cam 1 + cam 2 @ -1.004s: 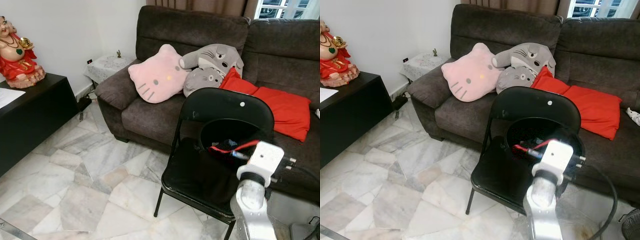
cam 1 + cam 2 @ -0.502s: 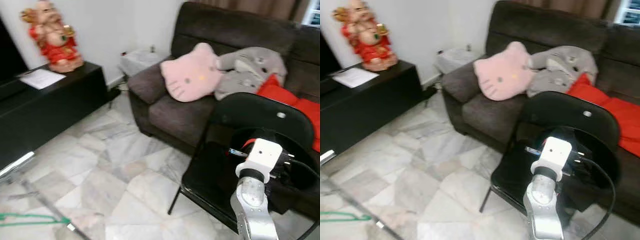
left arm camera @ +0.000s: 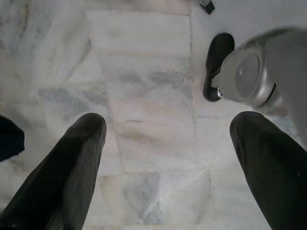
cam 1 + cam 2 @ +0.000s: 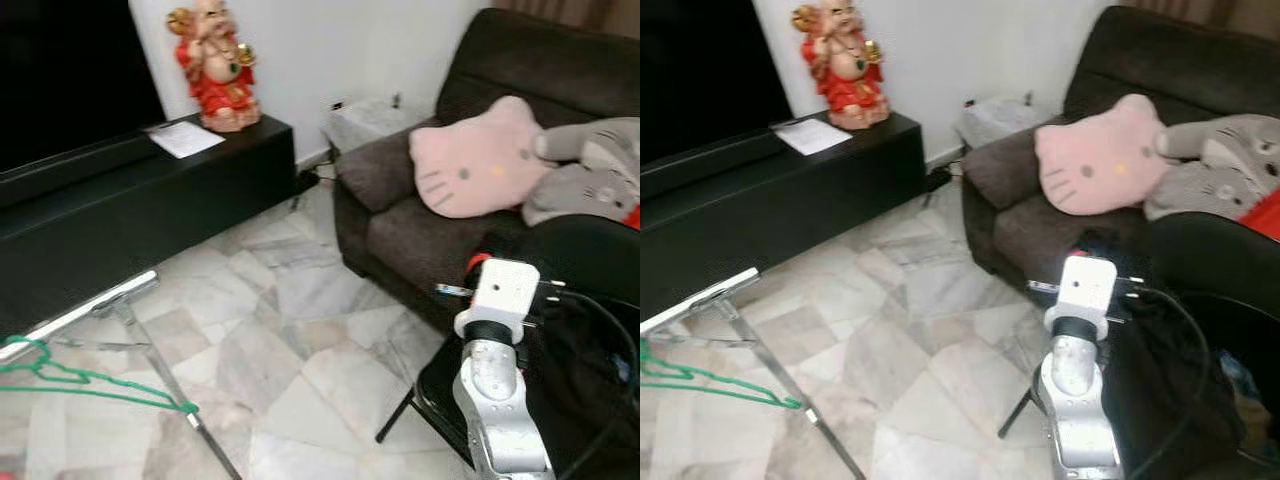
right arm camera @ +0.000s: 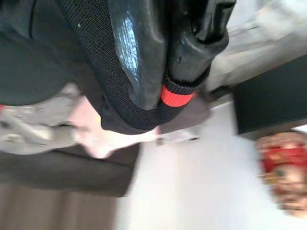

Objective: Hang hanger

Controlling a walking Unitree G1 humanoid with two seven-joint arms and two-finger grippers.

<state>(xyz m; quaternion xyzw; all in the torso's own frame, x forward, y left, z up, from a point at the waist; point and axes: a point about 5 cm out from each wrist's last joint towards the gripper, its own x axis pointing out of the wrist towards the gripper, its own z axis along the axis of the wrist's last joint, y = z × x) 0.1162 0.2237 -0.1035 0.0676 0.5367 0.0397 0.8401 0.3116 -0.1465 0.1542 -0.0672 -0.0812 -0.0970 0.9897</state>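
Observation:
A green hanger (image 4: 90, 380) hangs from the silver rail of a clothes rack (image 4: 90, 305) at the lower left. My right arm (image 4: 495, 300) is raised in front of me at the right, with black mesh cloth (image 4: 1160, 380) hanging beside it. In the right wrist view my right gripper (image 5: 165, 91) has its fingers close together against that black garment (image 5: 96, 57). My left gripper (image 3: 168, 139) points down at the marble floor, fingers wide apart with nothing between them.
A long black cabinet (image 4: 150, 190) runs along the left wall with a red statue (image 4: 212, 60) and a paper (image 4: 183, 138) on it. A dark sofa (image 4: 400, 180) with a pink cushion (image 4: 470, 170) stands on the right, a black chair (image 4: 590, 250) before it.
The camera has swung left: the sofa and chair slid to the right, and the rack with the green hanger came into view. My right arm stays raised.

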